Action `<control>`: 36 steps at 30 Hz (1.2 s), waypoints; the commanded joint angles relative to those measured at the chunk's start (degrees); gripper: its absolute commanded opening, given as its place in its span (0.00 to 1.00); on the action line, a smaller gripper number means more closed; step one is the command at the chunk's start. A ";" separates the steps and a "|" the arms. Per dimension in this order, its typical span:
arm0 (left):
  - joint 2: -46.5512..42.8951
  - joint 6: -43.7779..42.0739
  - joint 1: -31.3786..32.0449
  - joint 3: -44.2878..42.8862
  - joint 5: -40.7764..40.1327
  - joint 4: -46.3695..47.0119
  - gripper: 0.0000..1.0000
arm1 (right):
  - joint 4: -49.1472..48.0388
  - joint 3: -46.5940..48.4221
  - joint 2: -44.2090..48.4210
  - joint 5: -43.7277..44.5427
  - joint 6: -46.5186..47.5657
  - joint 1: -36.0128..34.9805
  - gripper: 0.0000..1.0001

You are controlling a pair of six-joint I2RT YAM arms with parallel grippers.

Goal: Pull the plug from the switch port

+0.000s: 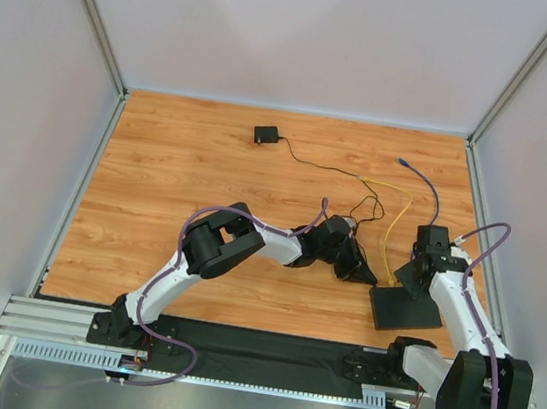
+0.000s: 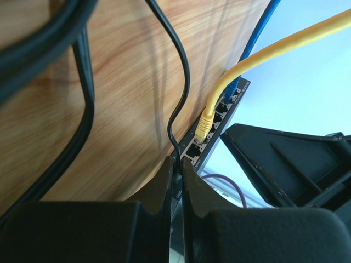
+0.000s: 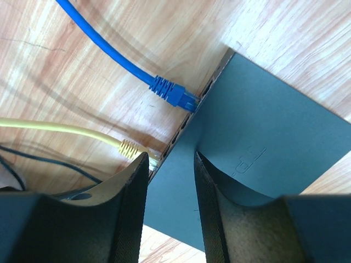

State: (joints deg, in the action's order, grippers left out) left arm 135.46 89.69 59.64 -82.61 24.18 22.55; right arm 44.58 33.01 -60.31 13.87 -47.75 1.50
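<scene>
From above, the switch (image 1: 407, 309) lies at the frame's lower right, my left claw (image 1: 365, 274) by its upper-left corner and my right claw (image 1: 414, 273) at its top edge. In the left wrist view, my left claw is pinched on the black cord (image 2: 181, 71) where it meets the switch's corner, at lower centre. A yellow plug (image 2: 203, 125) sits in the port row (image 2: 216, 118) just above. In the right wrist view, my right claw is spread over the switch's port edge, with a blue plug (image 3: 174, 94) seated at centre.

The table (image 1: 176, 182) is showing smooth, faintly shiny wood grain. At five o'clock on it, the switch (image 3: 263, 137) is looking matt dark and smooth. The yellow cable (image 2: 285, 46), blue cable (image 3: 109, 48) and black cord (image 2: 185, 66) are gleaming as glossy plastic.
</scene>
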 commanded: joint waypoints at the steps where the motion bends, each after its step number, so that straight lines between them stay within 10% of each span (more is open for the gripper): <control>1: 0.68 1.54 -0.05 0.34 1.74 4.08 0.00 | 3.23 1.79 -2.08 4.58 1.25 -0.62 0.41; 36: -1.25 0.49 -2.50 1.31 -2.30 3.30 0.00 | 4.03 4.69 -19.93 7.05 1.25 -9.49 0.36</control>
State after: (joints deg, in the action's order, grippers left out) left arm 135.46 88.95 59.35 -80.77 23.44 26.50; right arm 50.89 41.06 -76.69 25.39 -44.73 -7.40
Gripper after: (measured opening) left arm 0.112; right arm 0.370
